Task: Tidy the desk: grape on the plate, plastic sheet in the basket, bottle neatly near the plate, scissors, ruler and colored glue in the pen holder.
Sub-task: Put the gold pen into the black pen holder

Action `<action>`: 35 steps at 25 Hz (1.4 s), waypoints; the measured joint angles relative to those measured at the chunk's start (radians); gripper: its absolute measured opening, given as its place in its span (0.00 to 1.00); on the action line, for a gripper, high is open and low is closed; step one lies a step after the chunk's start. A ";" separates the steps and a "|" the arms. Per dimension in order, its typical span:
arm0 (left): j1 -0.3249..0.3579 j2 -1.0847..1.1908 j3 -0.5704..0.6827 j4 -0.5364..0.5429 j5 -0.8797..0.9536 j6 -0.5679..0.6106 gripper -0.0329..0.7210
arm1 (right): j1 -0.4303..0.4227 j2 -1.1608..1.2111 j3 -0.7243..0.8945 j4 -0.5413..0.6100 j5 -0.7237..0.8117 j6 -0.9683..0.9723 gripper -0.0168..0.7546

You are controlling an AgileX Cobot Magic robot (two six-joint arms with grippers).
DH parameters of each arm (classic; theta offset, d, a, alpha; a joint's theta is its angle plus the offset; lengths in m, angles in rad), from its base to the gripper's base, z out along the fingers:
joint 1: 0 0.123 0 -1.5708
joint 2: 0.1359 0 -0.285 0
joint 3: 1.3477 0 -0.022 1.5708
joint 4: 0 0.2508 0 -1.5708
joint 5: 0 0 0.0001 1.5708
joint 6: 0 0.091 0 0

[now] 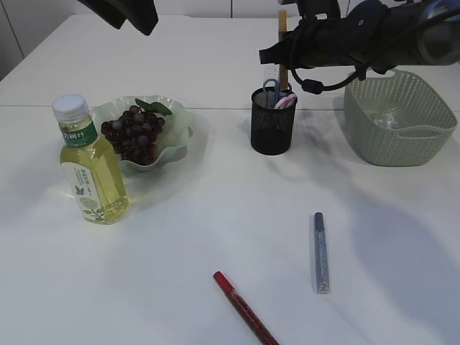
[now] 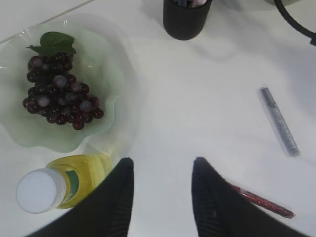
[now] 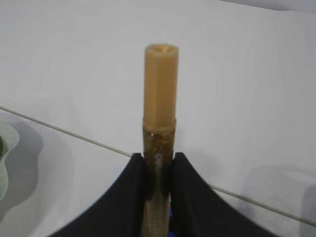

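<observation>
Right gripper [image 3: 157, 170]: clamped on gold glue stick [image 3: 159, 113], held upright directly above pen holder [image 1: 272, 121]. Left gripper [image 2: 160, 197]: jaws apart, empty, raised left of pen holder. Grapes [image 1: 134, 134] on plate [image 1: 180, 118], left of pen holder; bottle [image 1: 88, 162] upright, touching plate. Basket [image 1: 397, 118] right of pen holder. Silver glue stick [image 1: 320, 252] and red glue stick [image 1: 244, 307] flat on table, in front of pen holder.

White table [image 1: 215, 215]: bottle [image 1: 90, 169], plate [image 1: 176, 136], holder [image 1: 272, 121], basket [image 1: 399, 118], seemingly two glue pens [image 1: 320, 251].
</observation>
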 joint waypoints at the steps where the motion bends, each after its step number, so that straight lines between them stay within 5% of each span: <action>1: 0.000 0.000 0.000 0.000 0.000 0.000 0.43 | 0.000 0.002 0.000 0.000 0.000 0.000 0.22; 13: 0.000 0.000 0.000 0.000 0.000 0.000 0.43 | 0.032 0.002 0.000 0.010 -0.004 0.000 0.24; 22: 0.000 0.000 0.000 0.000 0.000 0.000 0.43 | 0.032 0.019 0.000 0.049 0.006 0.000 0.45; 28: 0.000 0.000 0.000 0.000 0.000 0.000 0.43 | 0.032 0.003 -0.036 0.053 0.221 0.000 0.47; 35: 0.000 0.000 0.000 0.011 0.000 0.000 0.42 | 0.032 -0.081 -0.105 0.009 0.644 0.022 0.47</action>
